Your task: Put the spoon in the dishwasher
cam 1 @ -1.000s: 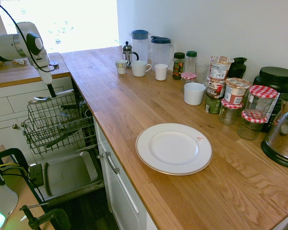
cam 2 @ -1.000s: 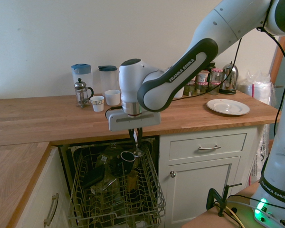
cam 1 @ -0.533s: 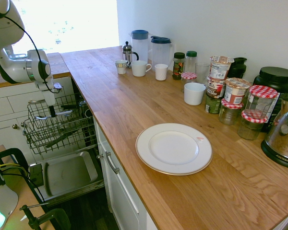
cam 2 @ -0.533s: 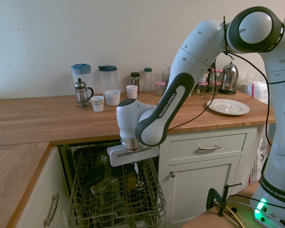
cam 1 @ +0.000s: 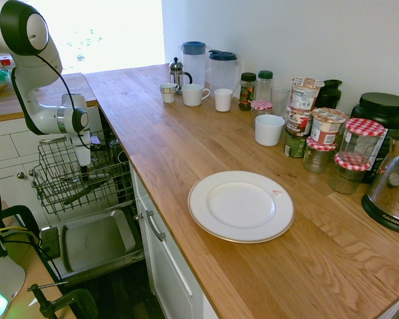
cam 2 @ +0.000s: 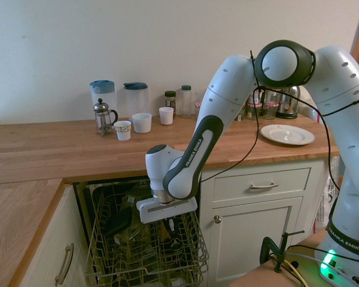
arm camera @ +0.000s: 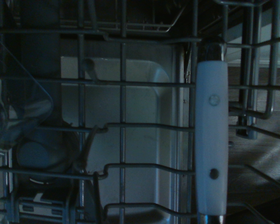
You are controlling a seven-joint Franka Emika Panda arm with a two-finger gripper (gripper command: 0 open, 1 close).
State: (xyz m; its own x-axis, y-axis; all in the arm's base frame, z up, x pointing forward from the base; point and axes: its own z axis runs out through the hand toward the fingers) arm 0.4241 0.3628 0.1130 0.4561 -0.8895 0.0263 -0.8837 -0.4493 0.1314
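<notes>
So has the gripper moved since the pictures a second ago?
Yes. The gripper has come down: in the second exterior view it hung level with the countertop edge, and now it is inside the dishwasher rack.

White wall (cam 1: 306, 33), oak worktop (cam 1: 186, 143), white cabinets (cam 2: 257, 221), bright window (cam 1: 93, 30)

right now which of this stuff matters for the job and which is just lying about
Job: spoon, not clearly visible; dishwasher with wire rack; end effector lowered into rack, shut.

Lying about: plate, mugs, jugs, French press, jars, kettle.
</notes>
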